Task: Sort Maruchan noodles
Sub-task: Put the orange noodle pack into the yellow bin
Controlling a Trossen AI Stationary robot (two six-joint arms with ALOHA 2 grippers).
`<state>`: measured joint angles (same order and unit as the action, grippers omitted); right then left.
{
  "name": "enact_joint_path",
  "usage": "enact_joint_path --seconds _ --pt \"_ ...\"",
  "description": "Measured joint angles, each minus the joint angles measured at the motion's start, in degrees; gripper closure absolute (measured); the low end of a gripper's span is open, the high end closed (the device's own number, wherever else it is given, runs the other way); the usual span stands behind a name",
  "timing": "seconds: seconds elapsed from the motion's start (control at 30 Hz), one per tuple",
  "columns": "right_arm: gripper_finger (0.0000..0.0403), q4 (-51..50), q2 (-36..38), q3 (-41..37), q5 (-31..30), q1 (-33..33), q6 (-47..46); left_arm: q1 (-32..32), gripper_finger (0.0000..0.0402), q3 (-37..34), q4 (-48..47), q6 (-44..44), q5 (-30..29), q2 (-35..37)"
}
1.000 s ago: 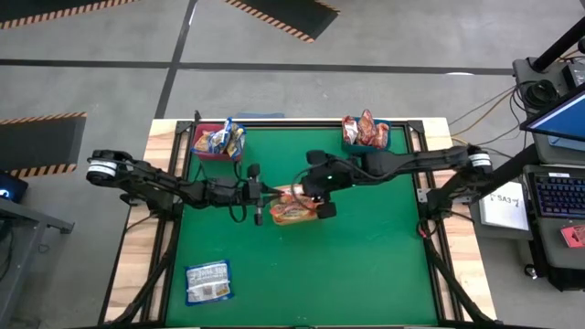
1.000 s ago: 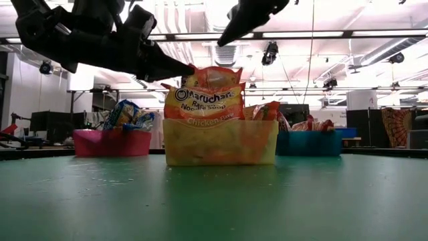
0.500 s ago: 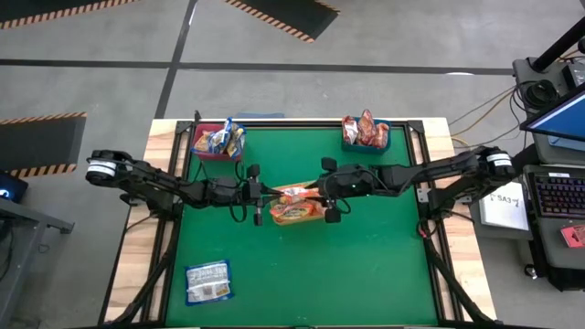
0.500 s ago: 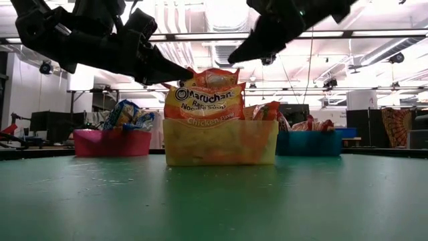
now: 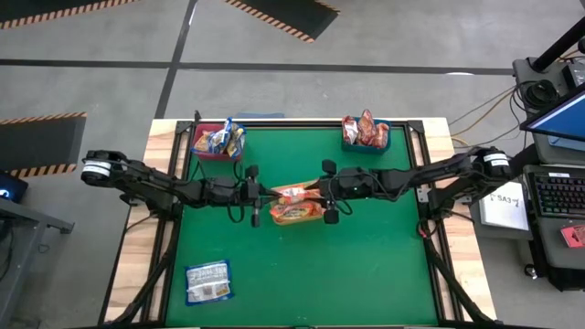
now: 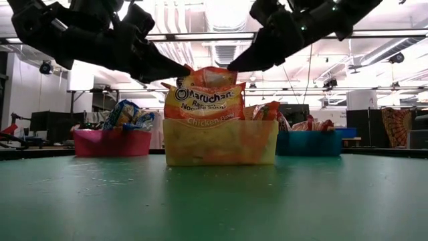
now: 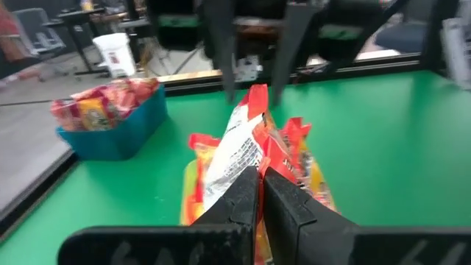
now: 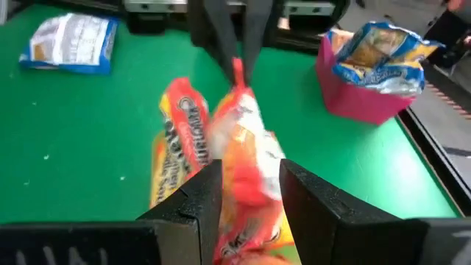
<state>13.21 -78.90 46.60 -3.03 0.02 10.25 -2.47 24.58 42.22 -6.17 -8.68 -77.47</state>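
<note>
A pale yellow-green bin (image 6: 221,142) stands mid-table with orange Maruchan noodle packets in it. One orange packet (image 6: 212,75) sticks up above the others. My left gripper (image 5: 266,194) reaches in from the table's left and is shut on that packet's left end. My right gripper (image 5: 313,193) reaches in from the right, open, one finger on either side of the packet's right end (image 7: 255,96). In the right wrist view the packet (image 8: 243,129) lies between the two fingers. My left gripper pinches the packet's crimped end (image 7: 254,163) between its two fingers, coming nearly level from the table's left. The packet stands on edge, its lower part down in the bin among the other packets. Whether my right gripper touches the packet I cannot tell.
A red bin (image 5: 218,143) with blue-and-silver packets stands at the far left, and a blue bin (image 5: 366,134) with red packets at the far right. One blue-and-silver packet (image 5: 208,281) lies flat near the table's front left corner.
My right gripper has come down toward the bin and tipped up somewhat, still slanting downward; its fingers now straddle the raised packet's right end. The packet stands as before.
</note>
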Motion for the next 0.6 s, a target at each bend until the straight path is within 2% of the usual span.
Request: enact_joint_path --seconds 0.1,0.23,0.53,0.6 --pt "0.0278 0.68 -1.29 -0.03 -0.02 -0.93 0.19 -0.03 0.0402 -0.01 -0.05 1.02 2.2 0.01" --pt "0.0289 1.52 -2.55 -0.03 0.0 -1.82 0.23 -0.17 0.0402 -0.07 -0.75 1.42 2.22 0.13" --pt "0.0383 1.24 -2.59 -0.03 0.21 -2.04 0.45 -0.17 0.0401 -0.33 -2.63 2.25 2.29 1.37" --pt "0.039 1.24 -2.57 -0.03 0.2 -2.04 0.05 -0.17 0.0401 -0.35 -3.55 2.25 2.29 2.31"
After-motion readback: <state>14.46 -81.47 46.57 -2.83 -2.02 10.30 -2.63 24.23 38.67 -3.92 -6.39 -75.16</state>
